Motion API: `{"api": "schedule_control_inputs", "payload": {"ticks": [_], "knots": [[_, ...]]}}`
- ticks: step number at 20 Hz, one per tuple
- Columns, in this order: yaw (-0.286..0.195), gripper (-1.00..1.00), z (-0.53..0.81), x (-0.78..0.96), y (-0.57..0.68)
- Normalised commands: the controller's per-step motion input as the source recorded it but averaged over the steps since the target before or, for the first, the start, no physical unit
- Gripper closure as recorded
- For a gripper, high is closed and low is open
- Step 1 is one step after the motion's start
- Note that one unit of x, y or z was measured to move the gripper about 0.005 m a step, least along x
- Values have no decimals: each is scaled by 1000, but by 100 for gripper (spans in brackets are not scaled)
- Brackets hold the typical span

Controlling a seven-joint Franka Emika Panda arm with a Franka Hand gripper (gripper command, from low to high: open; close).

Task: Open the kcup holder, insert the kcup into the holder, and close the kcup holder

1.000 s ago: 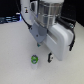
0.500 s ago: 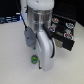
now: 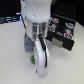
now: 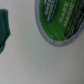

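The kcup [image 3: 32, 61] shows as a small green spot on the white table, just at the exterior view's left of my arm's lower end [image 3: 41, 55]. In the wrist view its round green lid [image 4: 57, 20] with white lettering fills much of the picture, very close to the camera. The kcup holder [image 3: 63, 44] is a black box at the exterior view's right, with rows of round pods [image 3: 62, 29] showing on top. My gripper's fingers are hidden behind the wrist in the exterior view. A blurred teal shape [image 4: 5, 30] sits at the edge of the wrist view.
The white table [image 3: 12, 55] spreads around the arm. Dark equipment [image 3: 10, 19] lines the back at the exterior view's left.
My arm has come down and forward over the kcup, now covering more of the view. The kcup and the holder have stayed in place.
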Motion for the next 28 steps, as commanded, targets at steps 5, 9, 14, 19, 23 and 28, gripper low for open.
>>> {"api": "schedule_control_inputs", "payload": {"ticks": [5, 9, 14, 19, 23, 28], "knots": [[-34, -100, -54, -135, -211], [-40, -100, -57, 5, -125], [-42, -100, -10, 62, -39], [-16, 100, -14, 21, 12], [-10, -100, -25, 9, 18], [0, 100, -160, 0, 1]]}}
